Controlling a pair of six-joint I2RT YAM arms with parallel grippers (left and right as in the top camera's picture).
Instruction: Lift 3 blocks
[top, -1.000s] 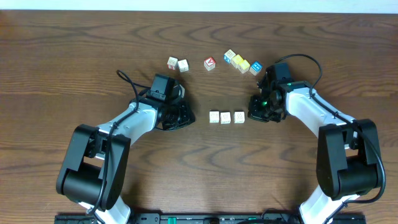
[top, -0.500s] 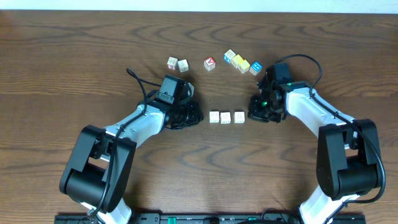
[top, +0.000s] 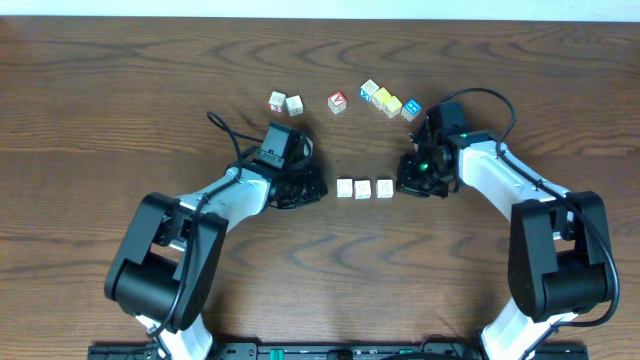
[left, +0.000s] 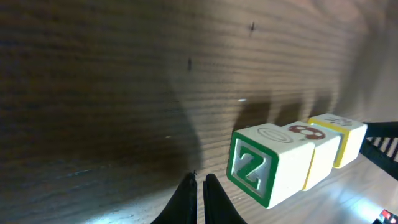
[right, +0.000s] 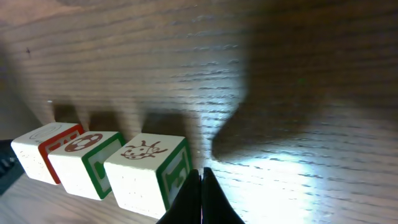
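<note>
Tabletop (top: 80, 150) of dark wood carries the left gripper (top: 317, 187), fingers pinched together on nothing, near the left end of a row of three blocks (top: 363, 189) lying side by side at centre. Just beside the row's right end sits the right gripper (top: 404, 183), likewise clenched and empty. Coloured cubes (top: 390, 104) lie farther back.

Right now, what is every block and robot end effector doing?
Three blocks, sitting in a row on the table, none lifted.
Left end effector, shut, empty, at the row's left end.
Right end effector, shut, empty, at the row's right end.
Coloured cubes, loose at the far side, untouched.
</note>
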